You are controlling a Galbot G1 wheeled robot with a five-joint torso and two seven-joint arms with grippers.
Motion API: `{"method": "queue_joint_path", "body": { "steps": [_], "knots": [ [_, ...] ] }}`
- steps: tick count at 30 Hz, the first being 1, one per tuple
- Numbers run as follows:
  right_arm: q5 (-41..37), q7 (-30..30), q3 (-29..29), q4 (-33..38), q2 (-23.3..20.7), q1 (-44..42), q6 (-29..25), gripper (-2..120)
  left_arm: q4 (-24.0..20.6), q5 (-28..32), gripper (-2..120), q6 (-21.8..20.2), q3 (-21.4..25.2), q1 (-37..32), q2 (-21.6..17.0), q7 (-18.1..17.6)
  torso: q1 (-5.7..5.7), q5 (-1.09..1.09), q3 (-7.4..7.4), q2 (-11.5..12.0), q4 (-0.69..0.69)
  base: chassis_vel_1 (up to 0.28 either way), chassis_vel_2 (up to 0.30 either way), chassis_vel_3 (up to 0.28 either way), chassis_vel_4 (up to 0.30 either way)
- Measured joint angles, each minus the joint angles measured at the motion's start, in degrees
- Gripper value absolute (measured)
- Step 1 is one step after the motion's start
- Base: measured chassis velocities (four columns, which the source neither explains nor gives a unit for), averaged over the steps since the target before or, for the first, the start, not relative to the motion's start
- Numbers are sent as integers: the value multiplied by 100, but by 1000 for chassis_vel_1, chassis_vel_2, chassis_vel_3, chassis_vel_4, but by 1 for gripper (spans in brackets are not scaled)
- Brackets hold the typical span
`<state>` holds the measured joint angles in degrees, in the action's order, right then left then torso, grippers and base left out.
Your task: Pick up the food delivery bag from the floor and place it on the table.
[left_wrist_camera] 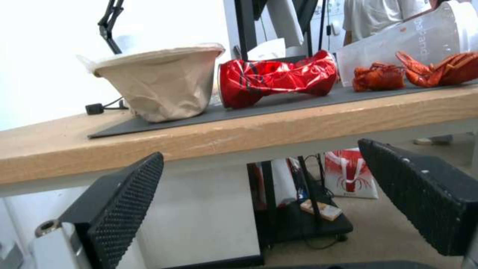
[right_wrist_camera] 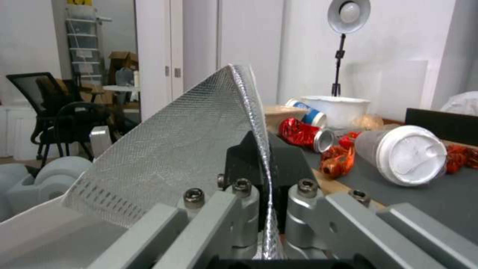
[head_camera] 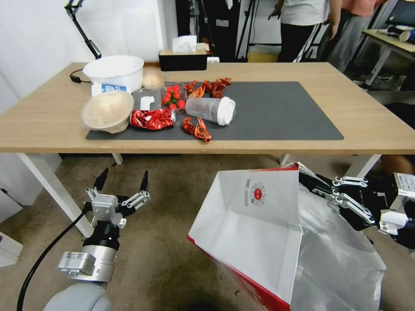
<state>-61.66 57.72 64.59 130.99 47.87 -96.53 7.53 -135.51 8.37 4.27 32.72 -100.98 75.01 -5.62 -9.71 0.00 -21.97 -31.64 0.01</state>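
Your right gripper (head_camera: 317, 183) sits at about 4 o'clock in the head view, clamped on the upper edge of the food delivery bag (head_camera: 255, 224); the right wrist view confirms the foil-lined rim (right_wrist_camera: 249, 112) pinched tightly between both fingers. You will find the bag at roughly 5 o'clock, tilted, its white face and small round red logo (head_camera: 257, 194) turned toward you, its silver lining open toward 3 o'clock and a red side panel along its lower edge. You cannot tell from these views whether its base touches the floor (head_camera: 173, 242). The bag's top stands just below the near edge of the table (head_camera: 371, 129) and is not on it. Your left gripper (head_camera: 123, 183) hangs at 8 o'clock above the carpet, released, its fingers spread wide and gripping nothing; its wrist view looks between the two ribbed pads (left_wrist_camera: 124, 201) at the table edge. On the dark grey mat (head_camera: 281, 112) at 12 o'clock lie a paper bowl (head_camera: 108, 111), a crushed red can (head_camera: 152, 119), a tipped plastic cup with a white lid (head_camera: 212, 110), red crayfish shells (head_camera: 196, 128) and cherry tomatoes (head_camera: 173, 96). A white tub (head_camera: 114, 71) stands at 11 o'clock beyond the mat.
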Motion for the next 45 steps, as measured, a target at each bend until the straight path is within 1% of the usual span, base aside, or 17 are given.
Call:
{"method": "queue_joint_path", "body": {
  "steps": [3, 5, 9, 11, 13, 15, 17, 19, 21, 34, 37, 39, 41, 45],
  "knots": [
    [8, -1, -22, -16, -2, 24, -1, 0, 9, 0, 98, 2, 0, -4, -1, 10, -18, 0, -32, -50, -1, 0, 0, 0, 0],
    [29, -14, -66, -26, 4, 47, -8, 0, 14, 0, 98, 2, 7, -4, -4, 32, -45, 0, -84, -131, -1, 0, 0, 0, 0],
    [51, -30, -100, -35, 16, 58, -23, 0, 16, 0, 98, 1, 7, -4, -6, 43, -81, 0, -141, -224, -1, 0, 0, 0, 0],
    [53, -32, -104, -36, 17, 60, -24, 0, 21, 0, 98, 1, 3, -4, -3, 43, -89, 0, -153, -244, -1, 0, 0, 0, 0],
    [57, -38, -109, -44, 19, 64, -27, 0, 33, 0, 98, 1, -12, -7, 9, 33, -119, 0, -201, -321, -1, 0, 0, 0, 0],
    [57, -38, -110, -44, 19, 64, -27, 0, 37, 0, 98, 1, -12, -7, 10, 32, -123, 0, -208, -333, -1, 0, 0, 0, 0],
    [59, -37, -110, -55, 19, 62, -29, 0, 49, 0, 98, 3, -6, -9, 10, 28, -157, 0, -260, -419, -1, 0, 0, 0, 0],
    [60, -37, -110, -55, 21, 60, -29, 0, 50, 0, 98, 4, -5, -9, 10, 28, -162, 0, -267, -430, -1, 0, 0, 0, 0],
    [70, -32, -118, -55, 50, 50, -36, 0, 75, 0, 98, 16, 1, -12, 11, 14, -197, 0, -319, -517, -1, 0, 0, 0, 0],
    [70, -41, -94, -45, 55, 26, -50, 0, 100, -10, 98, 72, 2, -42, 36, -43, -315, 0, -480, -795, -1, 0, 0, 0, 0],
    [68, -46, -92, -35, 67, 18, -57, 0, 105, -12, 98, 87, 8, -55, 38, -50, -358, 0, -554, -913, -1, 0, 0, 0, 0],
    [67, -47, -92, -35, 68, 17, -58, 0, 105, -13, 98, 89, 8, -57, 39, -52, -365, 0, -565, -932, -1, 0, 0, 0, 0],
    [66, -48, -92, -34, 76, 17, -59, 0, 113, -15, 98, 94, 8, -58, 42, -59, -399, 0, -615, -1015, -1, 0, 0, 0, 0],
    [66, -48, -93, -27, 78, 16, -59, 0, 134, -15, 98, 96, 8, -46, 41, -62, -428, 0, -657, -1087, -1, 0, 0, 0, 0]
  ]
}}
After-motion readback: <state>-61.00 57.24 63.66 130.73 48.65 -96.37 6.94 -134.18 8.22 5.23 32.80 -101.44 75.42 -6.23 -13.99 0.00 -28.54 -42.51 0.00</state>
